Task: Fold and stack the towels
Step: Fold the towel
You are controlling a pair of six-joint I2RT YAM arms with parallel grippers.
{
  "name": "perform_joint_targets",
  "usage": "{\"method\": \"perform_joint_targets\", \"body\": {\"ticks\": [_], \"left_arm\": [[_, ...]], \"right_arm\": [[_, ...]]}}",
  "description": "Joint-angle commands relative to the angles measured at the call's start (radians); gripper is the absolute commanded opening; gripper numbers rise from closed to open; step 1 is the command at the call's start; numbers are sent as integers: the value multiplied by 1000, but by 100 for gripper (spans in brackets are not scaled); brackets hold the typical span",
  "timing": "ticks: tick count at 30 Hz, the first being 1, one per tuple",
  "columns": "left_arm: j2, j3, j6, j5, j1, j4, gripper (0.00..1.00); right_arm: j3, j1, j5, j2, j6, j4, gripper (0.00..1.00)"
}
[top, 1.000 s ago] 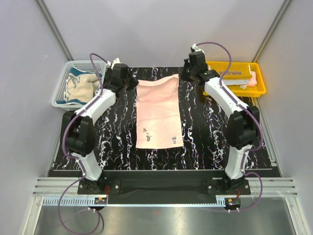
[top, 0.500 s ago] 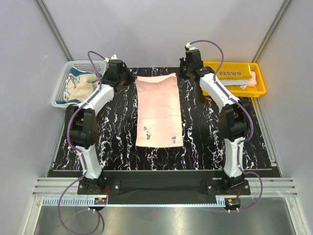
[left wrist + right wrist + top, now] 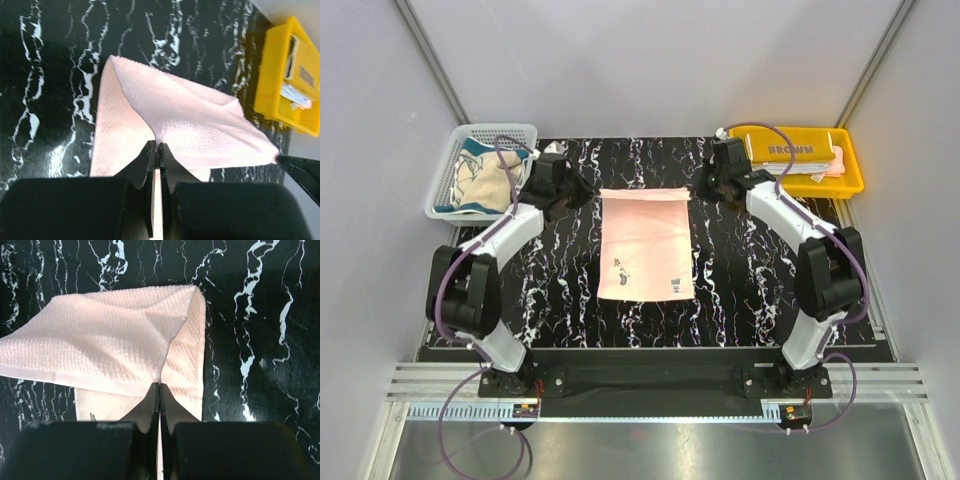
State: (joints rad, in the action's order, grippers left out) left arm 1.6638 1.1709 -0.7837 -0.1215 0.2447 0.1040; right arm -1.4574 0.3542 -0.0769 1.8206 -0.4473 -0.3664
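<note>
**A:** What has changed for us in the last second?

**B:** We have drawn the far edge of the pink towel (image 3: 645, 250) back toward our bases. A second ago that edge was already held up in the air. Now the far part is doubling over the near part, and the near edge has not moved.

**A:** And our grips?

**B:** The left gripper (image 3: 157, 148) is pinched tight on the far-left corner, and the right gripper (image 3: 159, 387) on the far-right one. In both wrist views the cloth runs straight into closed tips.

**A:** So we are mid-fold?

**B:** We judge so. It looks like the first half-fold, with the corners not yet laid down on the near edge.

**A:** The other towels?

**B:** A cream-teal towel (image 3: 485, 178) sits crumpled in the basket (image 3: 438, 190) at far left. A pink and white cloth lies in the tray (image 3: 855, 185) at far right.

**A:** Surface and room?

**B:** The table (image 3: 750, 290) is glossy black with white veining, so we expect cloth to slide easily. Pale grey walls (image 3: 640, 70) close us in on three sides.
</note>
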Motion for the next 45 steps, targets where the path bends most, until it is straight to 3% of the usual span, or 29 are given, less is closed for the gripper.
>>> {"method": "perform_joint_targets", "body": {"ticks": [1,10,22,45], "left_arm": [[-91,-49,-11,-24,22,-55,0],[-205,-198,-6,-6,80,-44,0],[-331,-301,15,29,100,2,0],[-372,-479,14,17,156,-21,0]], "right_arm": [[71,-3,-40,-115,-54,69,0],[274,23,-57,-263,-80,90,0],[405,89,-37,-372,-88,80,0],[588,134,-31,-374,-116,112,0]]}}
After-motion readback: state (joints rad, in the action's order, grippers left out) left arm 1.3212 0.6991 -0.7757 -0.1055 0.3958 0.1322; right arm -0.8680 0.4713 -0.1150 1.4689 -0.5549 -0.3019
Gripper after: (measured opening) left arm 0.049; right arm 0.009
